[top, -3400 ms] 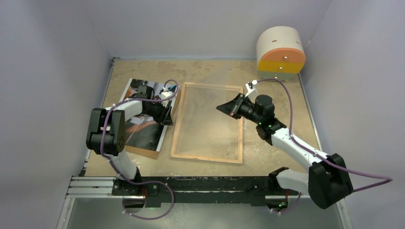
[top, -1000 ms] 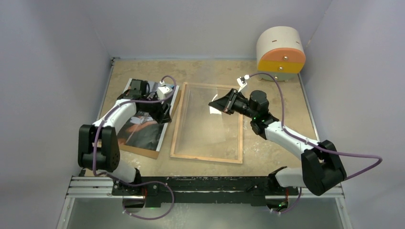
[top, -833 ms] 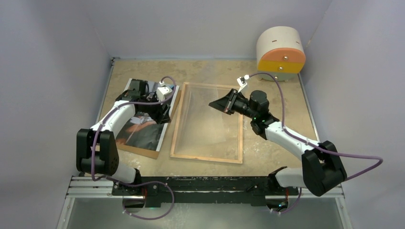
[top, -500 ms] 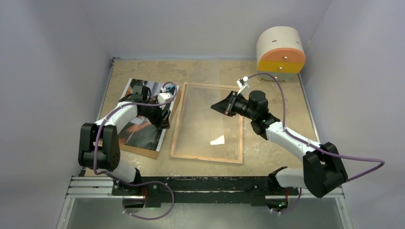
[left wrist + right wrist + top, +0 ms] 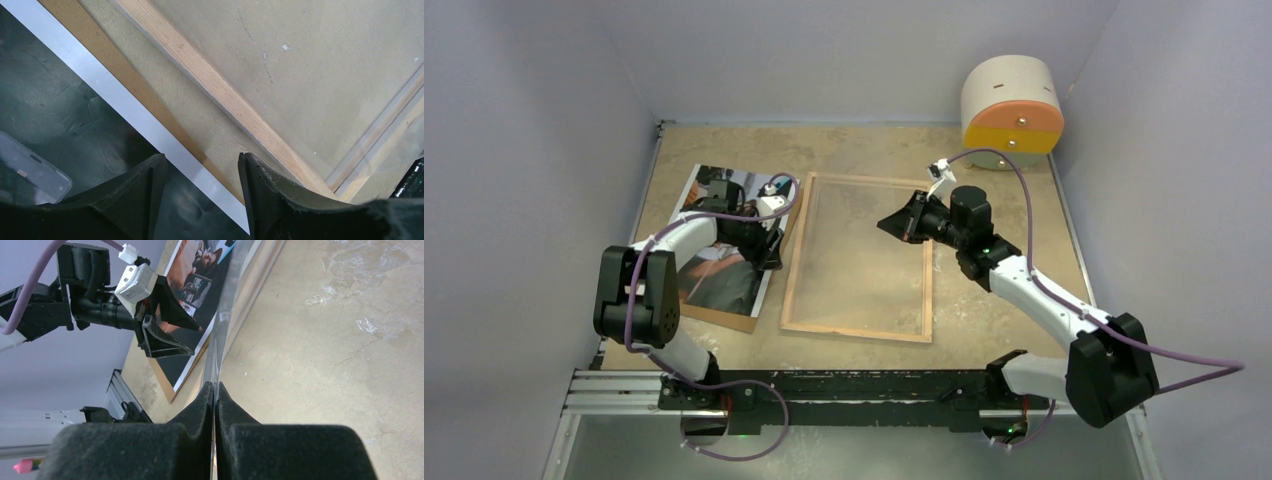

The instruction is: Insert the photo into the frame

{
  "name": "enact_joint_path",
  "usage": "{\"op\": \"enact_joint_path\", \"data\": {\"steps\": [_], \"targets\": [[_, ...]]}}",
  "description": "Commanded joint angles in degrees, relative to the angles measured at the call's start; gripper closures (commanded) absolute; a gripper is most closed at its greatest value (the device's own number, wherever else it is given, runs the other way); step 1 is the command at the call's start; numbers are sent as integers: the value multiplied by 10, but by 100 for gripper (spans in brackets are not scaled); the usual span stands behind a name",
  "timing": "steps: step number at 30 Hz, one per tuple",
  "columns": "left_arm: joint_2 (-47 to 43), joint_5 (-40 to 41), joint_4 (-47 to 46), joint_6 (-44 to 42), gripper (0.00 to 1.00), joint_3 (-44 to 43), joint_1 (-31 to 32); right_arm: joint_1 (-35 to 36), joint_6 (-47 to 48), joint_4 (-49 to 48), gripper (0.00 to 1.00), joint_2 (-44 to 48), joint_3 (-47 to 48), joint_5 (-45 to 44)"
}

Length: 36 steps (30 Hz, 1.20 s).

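Stretching between grey walls (image 5: 524, 150), tan tabletop (image 5: 864, 150), photo (image 5: 729, 285) left of frame (image 5: 856, 332), small chest of drawers far right, left gripper (image 5: 200, 160) gaped empty, right gripper (image 5: 215, 386) pinched glass pane (image 5: 859, 250).

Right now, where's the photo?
In the top view the photo lies flat on a brown board at the left, just left of the frame, with the left gripper over its right edge.

The photo (image 5: 724, 283) lies left of the frame (image 5: 854, 331).

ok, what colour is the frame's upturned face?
Light wood with visible grain on the frame; it shows best in the left wrist view.
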<state>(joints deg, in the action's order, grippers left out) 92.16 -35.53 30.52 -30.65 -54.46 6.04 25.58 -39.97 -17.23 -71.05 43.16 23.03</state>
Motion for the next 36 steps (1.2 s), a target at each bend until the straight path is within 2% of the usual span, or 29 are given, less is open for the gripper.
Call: {"op": "enact_joint_path", "data": {"steps": [1,19,24,27,33,36], "targets": [[9,-9,-20,8,42,5,5,-1,33,27,100,31,15,-22],[22,-8,-31,15,44,6,13,-1,8,42,100,25,-9,-39],[21,-8,-31,16,44,6,15,-1,-14,36,90,23,-34,-50],[24,-8,-32,17,44,5,16,-2,-23,32,75,24,-42,-55],[29,-4,-34,19,46,4,18,-2,-34,32,57,19,-47,-58],[29,-3,-33,18,46,4,18,-5,-33,33,51,19,-48,-59]]}}
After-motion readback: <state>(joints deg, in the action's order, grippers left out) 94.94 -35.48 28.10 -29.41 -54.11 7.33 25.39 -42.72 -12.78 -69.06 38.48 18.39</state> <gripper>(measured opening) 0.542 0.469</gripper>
